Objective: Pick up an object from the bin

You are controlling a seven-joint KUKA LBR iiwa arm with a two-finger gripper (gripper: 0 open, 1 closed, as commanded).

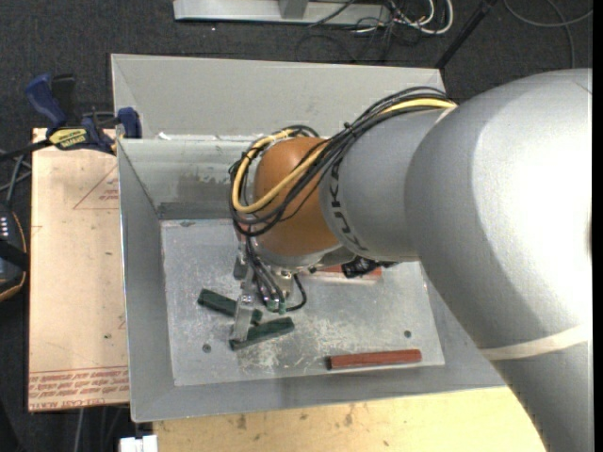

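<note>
My gripper (247, 314) reaches down to the bin floor, left of centre, under the orange wrist cover. Its tip stands among dark green flat pieces. One green strip (216, 301) lies just to its left, pointing up-left. A second green piece (267, 329) lies just below and to its right, touching or nearly touching the tip. Whether either piece is gripped is hidden by the gripper's own body.
A reddish-brown bar (374, 358) lies flat near the bin's front right. A small orange and white thing (350, 272) shows partly under the arm at the centre right. The arm covers the bin's right and rear parts.
</note>
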